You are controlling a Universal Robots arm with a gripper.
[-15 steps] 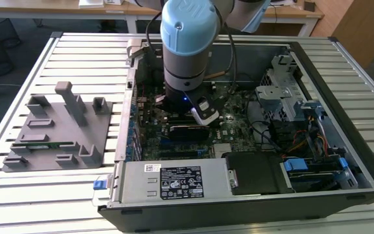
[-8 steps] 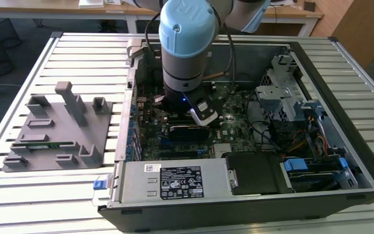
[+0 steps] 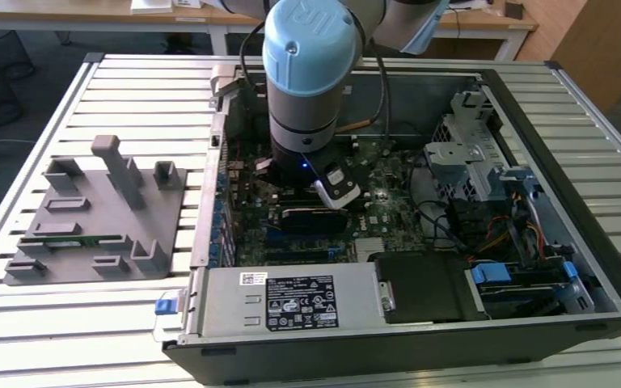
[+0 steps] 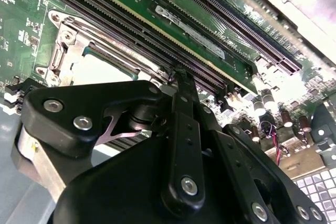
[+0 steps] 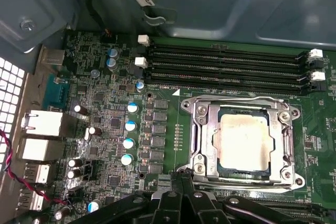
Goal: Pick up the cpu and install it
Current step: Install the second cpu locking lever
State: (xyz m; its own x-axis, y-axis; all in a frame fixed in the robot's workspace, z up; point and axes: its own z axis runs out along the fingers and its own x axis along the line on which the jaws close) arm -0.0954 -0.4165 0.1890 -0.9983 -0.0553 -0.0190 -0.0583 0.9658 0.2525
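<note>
Inside the open computer case (image 3: 613, 267), the gripper (image 5: 181, 179) is held low over the motherboard (image 5: 121, 124), and in both wrist views its black fingers (image 4: 184, 108) are seen drawn together into one narrow tip with nothing caught between them. The cpu (image 5: 245, 141) is seen lying flat in the socket frame (image 5: 202, 140), just beyond the tip of the closed fingers in the first wrist view; the silvery top plate is surrounded by the metal frame on all sides. In the second wrist view the same cpu (image 4: 102, 69) is partly hidden behind the gripper's black linkage, with its pale plate showing just beside the finger tip. Whether the fingertips touch the frame cannot be told. Farther from the gripper than the socket, four long black memory slots (image 5: 226, 69) are laid side by side, with white latches at their ends. In the exterior view the blue-capped arm (image 3: 308, 73) is lowered into the case over the board, and a grey parts holder (image 3: 90, 218) is set on the slatted table (image 3: 116, 89) well apart from the gripper, toward the exterior view's left.
</note>
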